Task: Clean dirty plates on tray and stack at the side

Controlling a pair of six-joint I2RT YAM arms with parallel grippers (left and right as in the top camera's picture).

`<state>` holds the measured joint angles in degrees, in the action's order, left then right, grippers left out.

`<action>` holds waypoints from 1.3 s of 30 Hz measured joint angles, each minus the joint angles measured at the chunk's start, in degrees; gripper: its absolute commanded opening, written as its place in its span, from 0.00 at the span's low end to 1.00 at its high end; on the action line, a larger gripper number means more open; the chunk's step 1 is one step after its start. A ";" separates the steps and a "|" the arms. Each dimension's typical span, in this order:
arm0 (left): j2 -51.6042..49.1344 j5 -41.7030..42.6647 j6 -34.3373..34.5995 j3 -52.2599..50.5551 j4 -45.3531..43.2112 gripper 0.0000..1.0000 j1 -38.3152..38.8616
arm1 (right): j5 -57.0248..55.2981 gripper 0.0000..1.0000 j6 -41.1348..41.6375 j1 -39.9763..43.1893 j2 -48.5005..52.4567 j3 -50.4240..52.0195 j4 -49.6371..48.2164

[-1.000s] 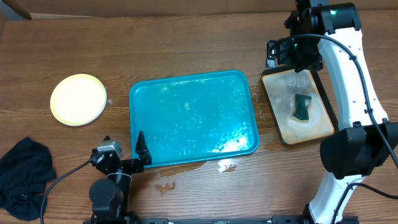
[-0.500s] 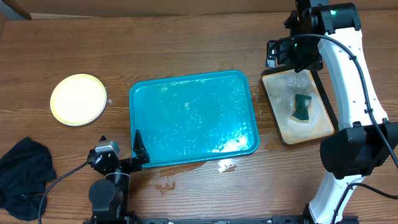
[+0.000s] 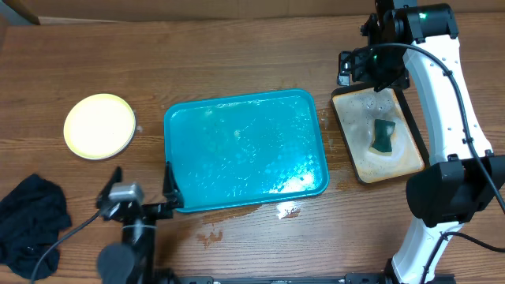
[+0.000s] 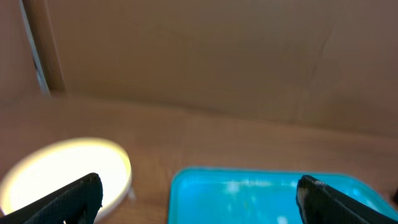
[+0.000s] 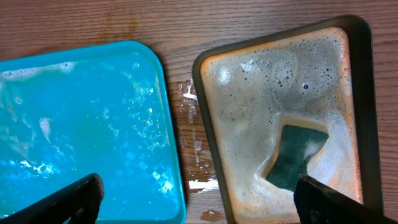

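The turquoise tray [image 3: 245, 150] lies mid-table, wet with suds and with no plate on it. A pale yellow-green plate [image 3: 99, 126] rests on the wood to its left; whether other plates lie under it I cannot tell. My left gripper [image 3: 143, 182] hovers open near the tray's front left corner, holding nothing. Its wrist view shows the plate [image 4: 62, 171] and the tray [image 4: 261, 199] beyond the gripper [image 4: 199, 208]. My right gripper [image 3: 367, 67] hangs open and empty above the far end of the soapy tray; in its wrist view the gripper [image 5: 199, 205] spans the gap beside the turquoise tray [image 5: 81, 124].
A black-rimmed soapy tray [image 3: 355, 162] with a green sponge [image 3: 384, 136] sits right of the turquoise tray. A dark cloth [image 3: 28, 225] lies at the front left. Water drops [image 3: 288, 211] spot the wood in front of the tray. A cardboard wall [image 4: 205, 56] stands behind the table.
My left gripper has turned and shifted a little left, so both its fingers now point toward the far side. The right arm, plate and trays have not moved.
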<state>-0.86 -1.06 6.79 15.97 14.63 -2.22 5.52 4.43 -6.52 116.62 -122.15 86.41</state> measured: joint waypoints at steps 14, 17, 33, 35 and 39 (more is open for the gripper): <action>0.17 -0.02 -4.48 9.94 7.87 1.00 0.79 | 0.00 1.00 0.00 0.00 0.00 0.00 0.00; 0.17 -0.02 -4.46 9.92 9.60 1.00 0.81 | 0.00 1.00 -0.02 0.00 0.00 0.00 -0.02; 0.20 0.26 -3.32 1.25 10.93 1.00 4.15 | 0.00 1.00 0.00 0.00 0.00 0.00 -0.02; 0.17 0.24 -3.19 1.20 10.93 1.00 4.55 | 0.02 1.00 0.00 0.00 0.00 0.00 0.00; 0.17 0.17 -2.69 1.18 10.71 1.00 4.68 | 0.00 1.00 0.02 0.00 0.00 0.00 -0.02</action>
<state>-0.69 -0.89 4.10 17.15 25.34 2.46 5.52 4.45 -6.52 116.62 -122.15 86.39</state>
